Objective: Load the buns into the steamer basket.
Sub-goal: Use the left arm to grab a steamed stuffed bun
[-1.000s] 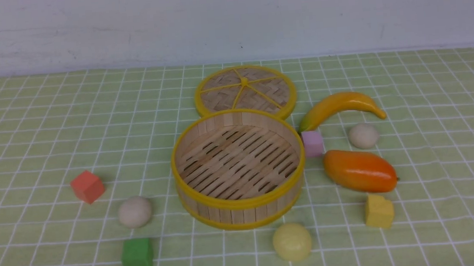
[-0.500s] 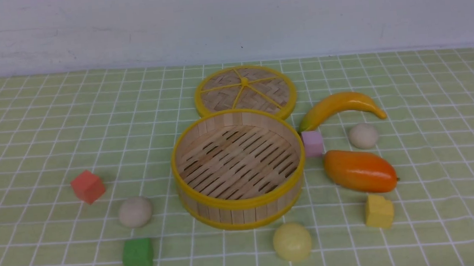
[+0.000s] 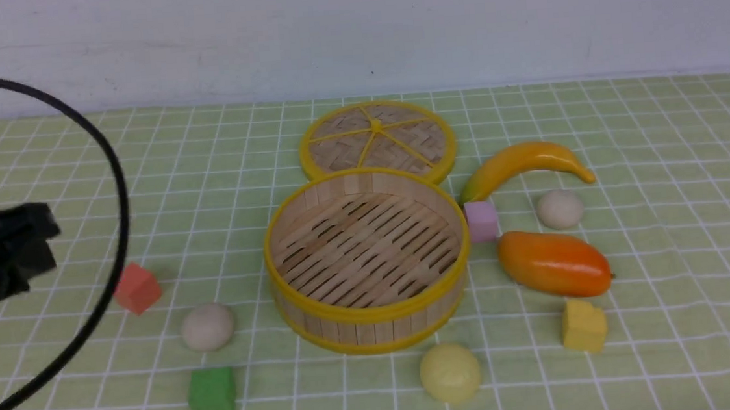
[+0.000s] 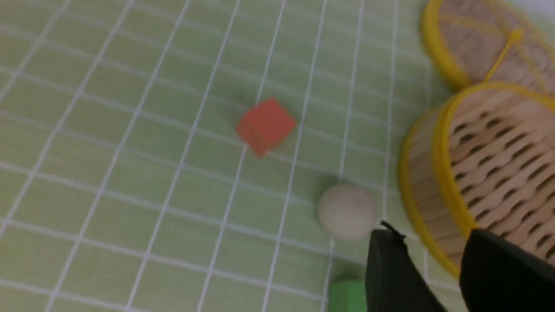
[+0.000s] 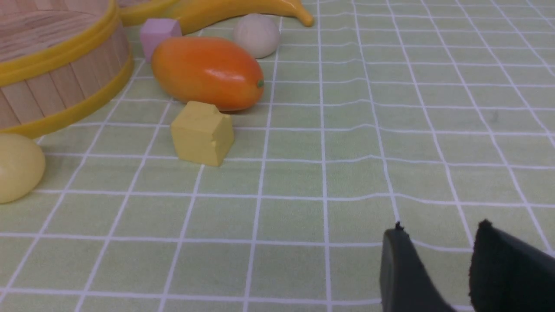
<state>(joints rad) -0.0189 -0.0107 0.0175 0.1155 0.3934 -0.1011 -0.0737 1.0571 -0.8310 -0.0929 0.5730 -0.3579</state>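
On the bench, the left gripper hangs released, empty, near a beige bun; the basket stands centre, a yellow bun just before it, a second beige bun under the banana; the right gripper is released, empty.

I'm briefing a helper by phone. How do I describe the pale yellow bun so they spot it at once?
Find the bamboo steamer basket in the middle of the green checked cloth. In front of its near wall lies the pale yellow bun: a smooth round dome, unlike the flat-faced yellow cube to its right.
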